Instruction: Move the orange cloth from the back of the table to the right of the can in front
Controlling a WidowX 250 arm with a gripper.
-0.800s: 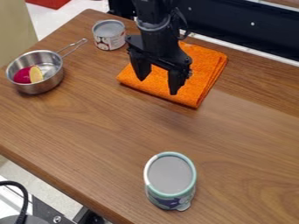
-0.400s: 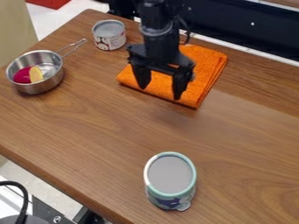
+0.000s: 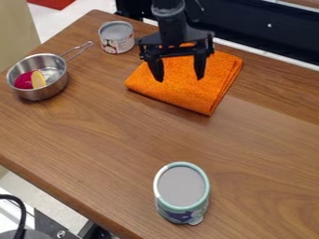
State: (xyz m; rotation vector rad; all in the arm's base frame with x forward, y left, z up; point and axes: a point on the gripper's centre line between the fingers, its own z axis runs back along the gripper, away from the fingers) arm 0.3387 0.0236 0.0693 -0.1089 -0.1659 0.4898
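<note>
A small, round stainless-steel saucepan (image 3: pixel 41 94) sits at the left of the wooden counter (image 3: pixel 100 140), its thin metal handle pointing up and right, towards a short tin can (image 3: pixel 117 38). Inside the pan, a magenta piece (image 3: pixel 24 80) lies beside a pale yellow piece (image 3: pixel 38 79). The can stands upright near the handle's end, with a flat grey top and a printed label. Well apart from both, near the lower edge of the view, a cylindrical canister (image 3: pixel 182 186) with a mint-green rim and a grey top also stands upright. What the can and the canister contain is hidden.

The black two-finger hand (image 3: pixel 180 79) hangs from the top of the view over the orange cloth, fingers pointing down and spread well apart, with nothing between them. Whether the tips touch the fabric is unclear.

The bright orange cloth (image 3: pixel 181 94) lies folded into a flat, thick four-sided pad on the upper part of the counter, right of the can. It has a rough, nubby surface, and its stacked layers show along the right edge.
</note>
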